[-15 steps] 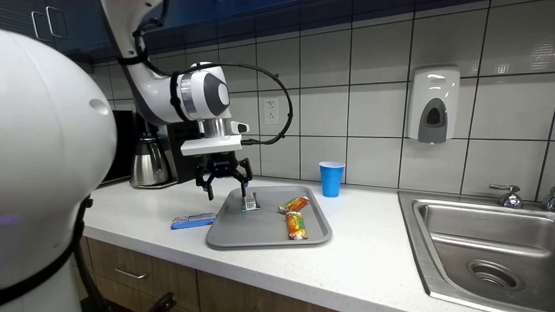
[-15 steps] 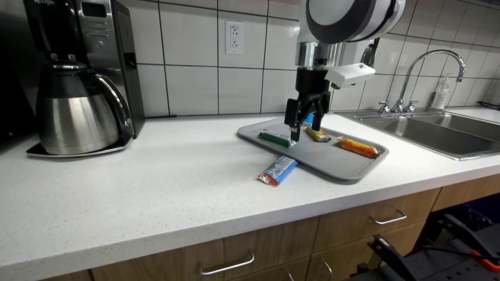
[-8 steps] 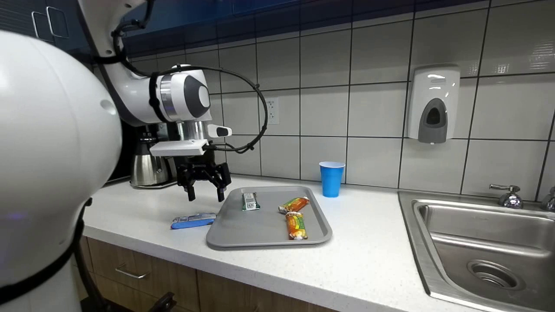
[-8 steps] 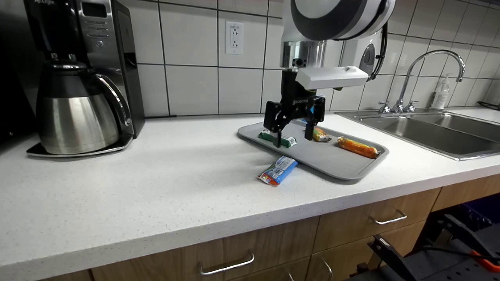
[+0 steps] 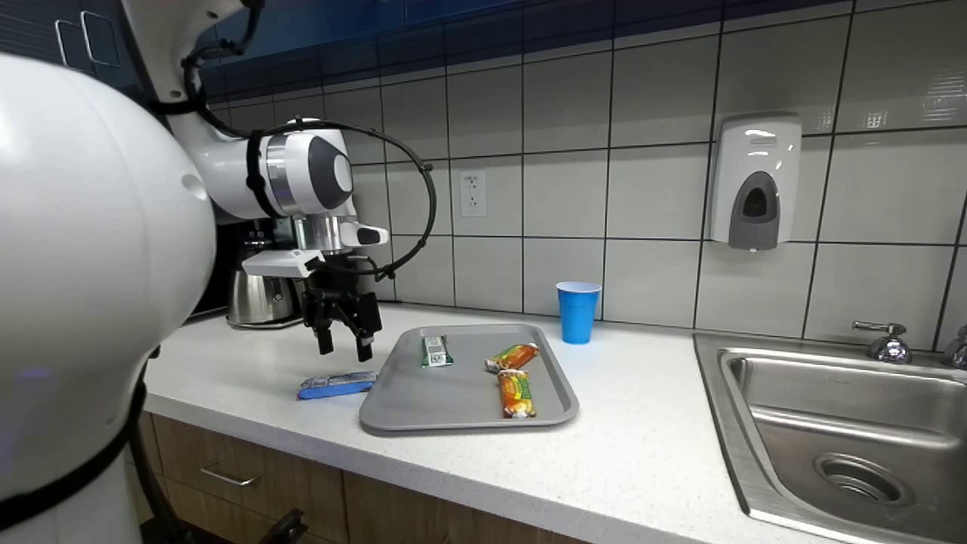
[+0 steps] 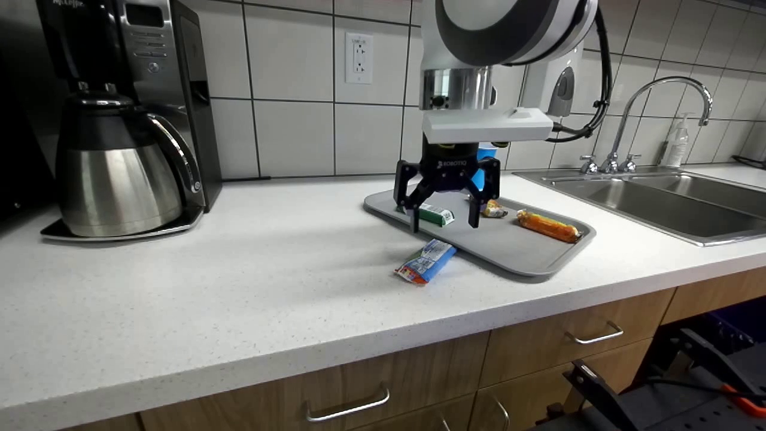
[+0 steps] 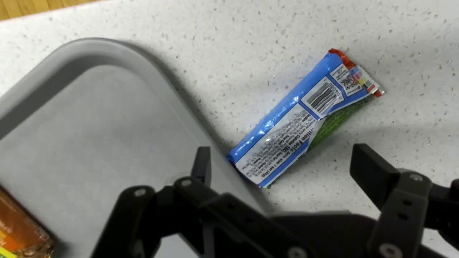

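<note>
My gripper (image 5: 345, 350) is open and empty. It points down, above the counter beside the tray, and also shows in an exterior view (image 6: 444, 225). A blue-wrapped bar (image 6: 426, 261) lies flat on the counter against the tray's edge. It is the thing nearest the gripper. In the wrist view the bar (image 7: 287, 132) lies slanted, its lower end between the black fingers (image 7: 373, 172); the gripper is apart from it. The grey tray (image 5: 446, 400) holds a green-wrapped bar (image 5: 436, 351) and two orange-wrapped bars (image 5: 517, 394). One orange bar (image 7: 21, 229) shows at the wrist view's corner.
A blue cup (image 5: 579, 313) stands behind the tray near the tiled wall. A coffee maker with a steel carafe (image 6: 119, 185) stands on the counter. A steel sink (image 5: 854, 431) lies past the tray. A soap dispenser (image 5: 757, 181) hangs on the wall.
The gripper has moved off the tray to over the counter, leftward in both exterior views, and has turned about its upright axis. It stays open. The bars and tray have not moved.
</note>
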You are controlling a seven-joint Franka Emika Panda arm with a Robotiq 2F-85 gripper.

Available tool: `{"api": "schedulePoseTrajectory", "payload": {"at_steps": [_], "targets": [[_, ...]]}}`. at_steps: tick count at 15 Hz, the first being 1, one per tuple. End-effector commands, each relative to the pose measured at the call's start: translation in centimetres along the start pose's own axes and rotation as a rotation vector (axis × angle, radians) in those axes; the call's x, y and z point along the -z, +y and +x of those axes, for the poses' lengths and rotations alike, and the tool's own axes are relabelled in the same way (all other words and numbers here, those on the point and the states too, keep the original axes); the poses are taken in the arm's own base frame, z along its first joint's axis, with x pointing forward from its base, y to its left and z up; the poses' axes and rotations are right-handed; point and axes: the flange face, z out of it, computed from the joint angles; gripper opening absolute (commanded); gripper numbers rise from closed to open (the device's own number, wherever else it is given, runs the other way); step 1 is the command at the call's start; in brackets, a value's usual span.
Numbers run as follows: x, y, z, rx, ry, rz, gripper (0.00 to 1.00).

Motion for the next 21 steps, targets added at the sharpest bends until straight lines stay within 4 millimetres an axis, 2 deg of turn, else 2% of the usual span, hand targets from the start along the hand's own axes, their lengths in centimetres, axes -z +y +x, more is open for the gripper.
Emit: {"api": "schedulePoseTrajectory", "payload": {"at_steps": [1, 8, 13, 21], "targets": [[-0.6, -0.8, -0.4, -0.111, -0.034, -0.01, 1.0], [-1.7, -2.0, -0.4, -0.233, -0.055, 0.021, 1.0], [-2.2, -2.2, 0.5, -0.319, -0.055, 0.004, 1.0], [-4.1, -2.8, 1.8, -0.405, -0.069, -0.004, 1.0]]}}
